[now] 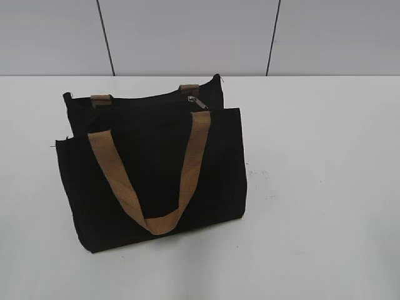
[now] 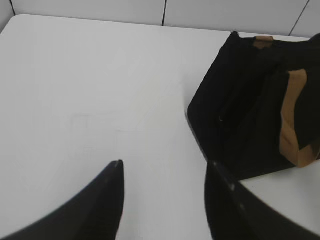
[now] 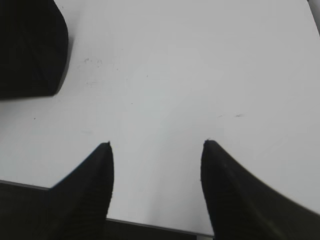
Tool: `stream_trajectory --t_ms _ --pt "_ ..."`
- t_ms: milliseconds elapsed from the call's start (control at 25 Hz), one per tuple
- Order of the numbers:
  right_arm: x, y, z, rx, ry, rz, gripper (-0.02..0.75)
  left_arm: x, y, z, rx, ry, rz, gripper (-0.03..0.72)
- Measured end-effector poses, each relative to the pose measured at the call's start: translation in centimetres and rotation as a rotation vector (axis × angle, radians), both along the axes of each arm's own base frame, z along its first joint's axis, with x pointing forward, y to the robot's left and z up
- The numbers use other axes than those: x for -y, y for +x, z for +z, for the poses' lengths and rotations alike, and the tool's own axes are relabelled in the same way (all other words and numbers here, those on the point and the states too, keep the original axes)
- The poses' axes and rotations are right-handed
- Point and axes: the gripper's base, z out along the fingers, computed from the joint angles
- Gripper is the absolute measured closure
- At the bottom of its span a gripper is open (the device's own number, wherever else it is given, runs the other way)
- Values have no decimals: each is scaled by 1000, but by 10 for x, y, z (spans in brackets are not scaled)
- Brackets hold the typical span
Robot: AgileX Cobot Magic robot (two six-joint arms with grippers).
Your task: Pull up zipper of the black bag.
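**Bag waits, both arms yet to reach in**

While the black bag (image 1: 150, 172) stands upright on the white table (image 1: 325, 187), left of the middle in the exterior view, neither arm shows there at all. Its zipper (image 1: 197, 102) runs along the top edge, and a small silver pull tab sits near the right end, just behind the front handle (image 1: 156, 181).

Judging from this, the task is at its very start: nothing is touching the bag. The next move likely calls for one gripper to steady the fabric while the other pinches that small tab, which will need a fine, well-aimed grasp.

Only the exterior view shows the tab. The left wrist view shows the left gripper (image 2: 165, 172) spread wide and empty over bare table, with the bag near its right side. The right wrist view shows the right gripper (image 3: 156, 147) likewise spread and empty, only a corner of the bag at upper left.
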Motion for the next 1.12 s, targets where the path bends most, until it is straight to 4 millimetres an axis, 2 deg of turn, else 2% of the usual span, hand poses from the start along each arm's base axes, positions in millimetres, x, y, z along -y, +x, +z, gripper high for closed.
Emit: stream_trajectory --t_ms 1120 --pt "0 0 0 0 3 2 302 -2 0 0 3 22 9 295"
